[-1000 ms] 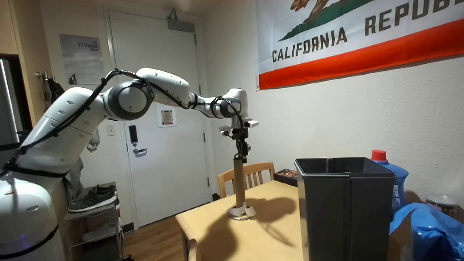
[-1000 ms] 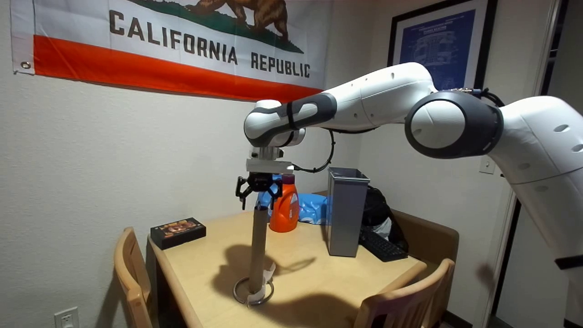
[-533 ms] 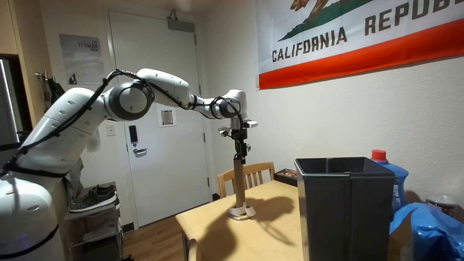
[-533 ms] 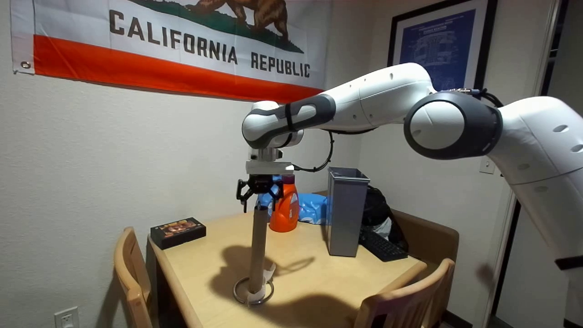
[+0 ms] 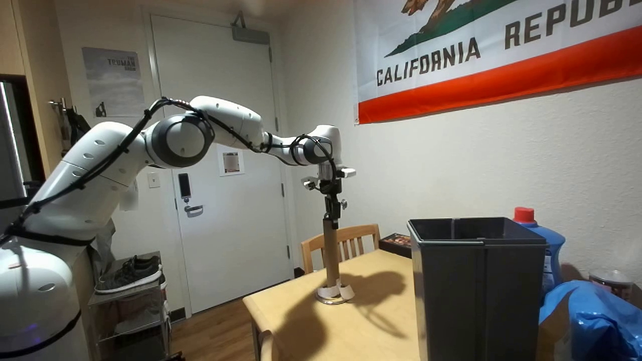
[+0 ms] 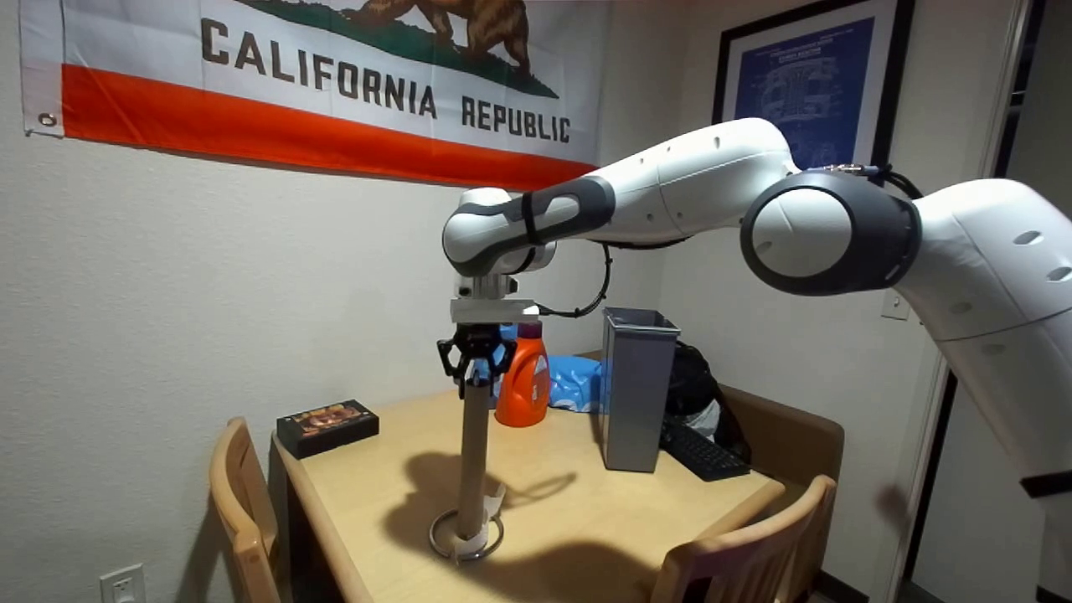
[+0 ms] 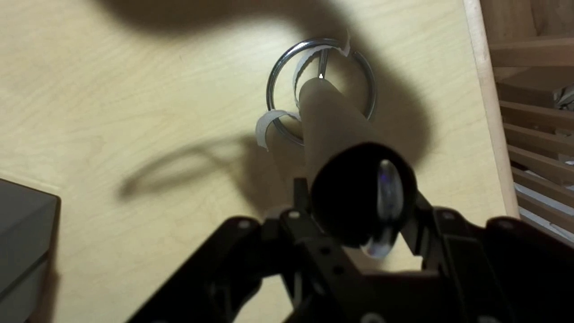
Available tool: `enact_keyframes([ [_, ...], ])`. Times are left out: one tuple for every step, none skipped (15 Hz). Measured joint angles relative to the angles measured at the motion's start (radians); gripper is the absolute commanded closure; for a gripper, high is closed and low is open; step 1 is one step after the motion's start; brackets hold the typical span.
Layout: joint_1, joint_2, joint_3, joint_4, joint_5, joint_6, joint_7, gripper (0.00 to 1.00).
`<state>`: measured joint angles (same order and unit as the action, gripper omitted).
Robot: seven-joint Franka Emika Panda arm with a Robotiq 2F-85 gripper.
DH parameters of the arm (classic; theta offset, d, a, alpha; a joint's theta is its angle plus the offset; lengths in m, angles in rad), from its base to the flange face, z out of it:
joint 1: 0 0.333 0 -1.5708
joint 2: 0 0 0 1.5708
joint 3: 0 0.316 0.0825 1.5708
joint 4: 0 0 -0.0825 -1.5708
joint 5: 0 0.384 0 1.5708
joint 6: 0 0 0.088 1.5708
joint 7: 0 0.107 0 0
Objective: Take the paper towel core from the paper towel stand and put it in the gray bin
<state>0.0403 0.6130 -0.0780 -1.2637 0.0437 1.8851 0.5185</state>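
The paper towel core (image 6: 474, 452), a brown-grey tube, stands upright on the paper towel stand, whose silvery ring base (image 7: 271, 87) rests on the table. Torn white paper (image 7: 268, 123) clings round the core's foot. Inside the tube's dark mouth shows the shiny top of the stand's rod (image 7: 389, 193). My gripper (image 6: 476, 390) points down at the core's upper end, one finger on each side. In the wrist view both fingers (image 7: 301, 193) lie against the tube wall, so it looks shut on the core. The gray bin (image 5: 481, 301) stands on the same table, its mouth upward.
An orange detergent bottle (image 6: 523, 385), a blue bag (image 6: 576, 383) and a keyboard (image 6: 703, 450) lie around the bin. A black box (image 6: 327, 427) sits by the wall side. Wooden chairs (image 6: 754, 553) border the table (image 5: 371, 321).
My gripper has come down slightly over the core's top. Its fingers, wide apart before, have closed in on the tube. Core, stand and bin have stayed in place.
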Motion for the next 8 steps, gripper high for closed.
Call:
enact_keyframes([
  [0.000, 0.000, 0.000, 0.002, 0.000, 0.000, 0.000, 0.72],
  [0.000, 0.000, 0.000, 0.004, 0.000, 0.000, 0.000, 0.80],
  [0.000, 0.000, 0.000, 0.007, 0.000, 0.000, -0.001, 0.83],
  [0.000, 0.000, 0.000, 0.010, 0.000, 0.000, -0.001, 0.85],
  [0.000, 0.000, 0.000, 0.013, 0.000, 0.000, -0.002, 0.83],
  [0.000, 0.000, 0.000, 0.015, 0.000, 0.000, -0.002, 0.79],
  [0.000, -0.001, 0.000, 0.018, 0.000, 0.000, -0.002, 0.77],
  [-0.001, -0.002, 0.000, 0.021, 0.000, 0.000, -0.002, 0.77],
])
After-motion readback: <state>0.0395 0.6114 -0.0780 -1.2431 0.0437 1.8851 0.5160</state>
